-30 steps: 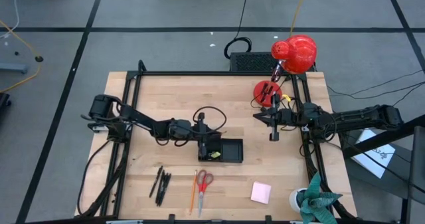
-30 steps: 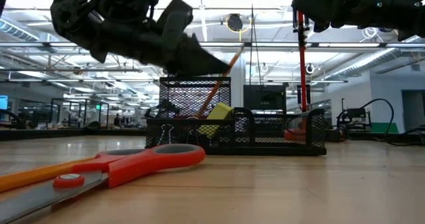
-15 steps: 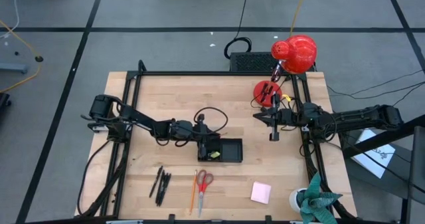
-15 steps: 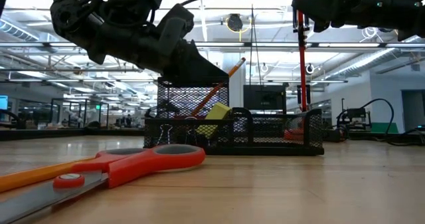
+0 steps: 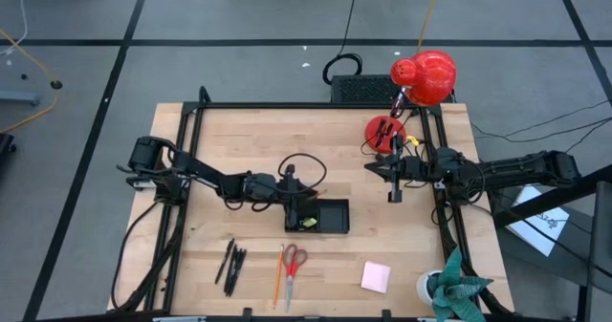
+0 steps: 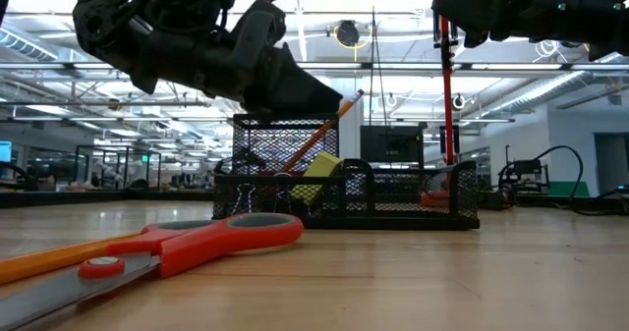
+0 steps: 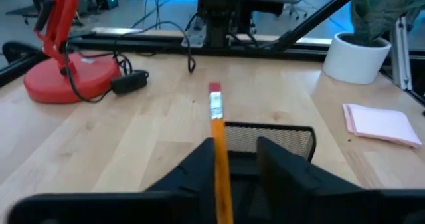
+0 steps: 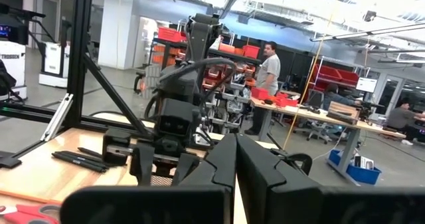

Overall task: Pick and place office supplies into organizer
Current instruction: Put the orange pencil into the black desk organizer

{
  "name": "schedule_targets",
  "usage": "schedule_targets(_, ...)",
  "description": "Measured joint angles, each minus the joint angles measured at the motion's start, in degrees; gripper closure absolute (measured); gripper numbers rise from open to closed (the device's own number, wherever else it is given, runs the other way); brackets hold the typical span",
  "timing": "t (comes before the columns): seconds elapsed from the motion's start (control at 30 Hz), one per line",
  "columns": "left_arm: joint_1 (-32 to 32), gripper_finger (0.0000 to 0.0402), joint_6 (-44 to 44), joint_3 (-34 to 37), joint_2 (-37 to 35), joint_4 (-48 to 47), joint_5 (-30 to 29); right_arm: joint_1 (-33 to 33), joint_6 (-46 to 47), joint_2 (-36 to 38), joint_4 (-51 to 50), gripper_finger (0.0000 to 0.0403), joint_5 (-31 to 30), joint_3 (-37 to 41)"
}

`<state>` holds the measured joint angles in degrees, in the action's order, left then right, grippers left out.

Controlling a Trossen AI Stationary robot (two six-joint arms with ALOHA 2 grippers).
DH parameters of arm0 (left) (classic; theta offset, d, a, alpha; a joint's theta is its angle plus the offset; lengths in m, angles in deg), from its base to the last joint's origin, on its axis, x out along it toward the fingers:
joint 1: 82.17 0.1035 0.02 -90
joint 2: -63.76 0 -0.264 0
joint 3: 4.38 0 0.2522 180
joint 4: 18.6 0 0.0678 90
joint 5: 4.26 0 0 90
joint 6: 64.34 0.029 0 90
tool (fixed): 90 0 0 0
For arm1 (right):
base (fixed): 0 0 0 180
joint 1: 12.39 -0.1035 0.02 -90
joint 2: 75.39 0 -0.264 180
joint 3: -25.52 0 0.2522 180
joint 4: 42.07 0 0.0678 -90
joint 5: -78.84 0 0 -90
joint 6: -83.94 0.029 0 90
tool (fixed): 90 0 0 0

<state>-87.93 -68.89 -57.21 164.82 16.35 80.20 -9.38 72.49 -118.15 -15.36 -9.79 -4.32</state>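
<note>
Left tool (image 5: 304, 200) is hanging over the organizer (image 5: 330, 217), parted around a pencil (image 7: 219, 151) leaning inside; right tool (image 5: 393, 186) clenched.

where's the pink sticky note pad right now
In the high view the pink sticky-note pad lies flat on the table's near right part, right of the red-handled scissors and below the black organizer, apart from both.

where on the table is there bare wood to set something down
Bare wood: the far strip between the left arm and the red lamp base, and right of the organizer. Crowded: the near edge with pens, scissors, sticky pad.
</note>
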Motion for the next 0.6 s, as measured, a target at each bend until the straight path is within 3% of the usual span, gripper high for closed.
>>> schedule_targets(0.17, 0.00, 0.0221, 1.50, 0.00, -0.02, 2.30, 0.00, 0.00, -0.27, 0.00, -0.02, 0.0399, 0.00, 0.00)
schedule_targets(0.37, -2.84, 0.0198, 5.51, -1.64, -6.98, -0.18, -1.90, 0.02, 0.01, 0.00, -0.02, 0.0399, 0.00, 0.00)
schedule_targets(0.43, -5.25, 0.0199, 4.40, -3.32, -10.20, -6.59, -7.65, 0.02, 0.01, 0.00, -0.04, 0.0399, 0.00, 0.00)
schedule_targets(0.6, -14.59, 0.0221, 0.85, -12.40, -13.96, -38.04, -24.11, 0.00, -0.19, 0.00, -0.16, 0.0399, 0.00, 0.00)
